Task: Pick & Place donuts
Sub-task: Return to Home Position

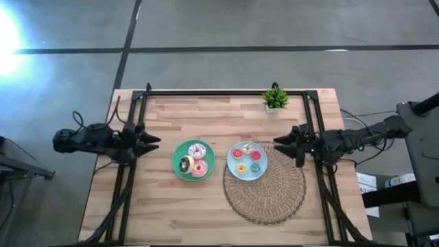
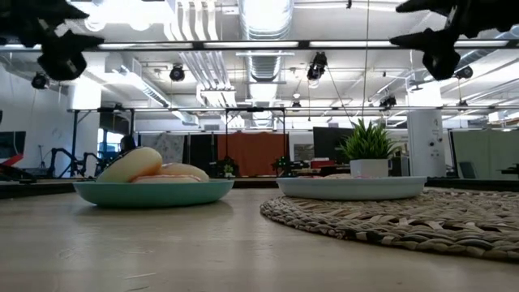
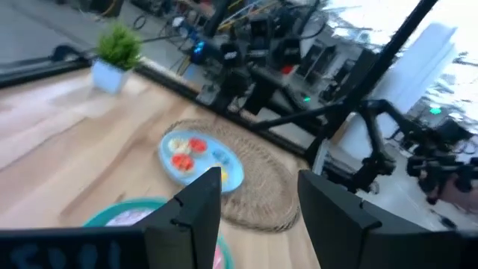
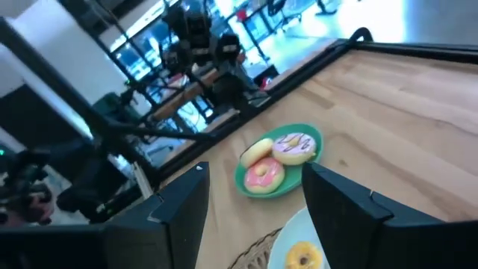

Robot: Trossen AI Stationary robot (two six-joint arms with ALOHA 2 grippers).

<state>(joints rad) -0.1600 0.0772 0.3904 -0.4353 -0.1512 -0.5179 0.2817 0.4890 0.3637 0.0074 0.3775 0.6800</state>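
Three larger donuts lie on the green plate near the table's middle: one pink-frosted, one white with purple drizzle and one dark brown; the right wrist view shows them too. Several tiny differently coloured donuts lie on the light-blue plate, which rests on the woven mat. My left gripper hangs open above the table, left of the green plate. My right gripper hangs open to the right of the blue plate. Both are high in the low view, left and right.
A small potted plant stands at the table's far edge, right of centre. A black frame runs around the table's far and side edges. Bare wood lies in front of the plates and on the far left.
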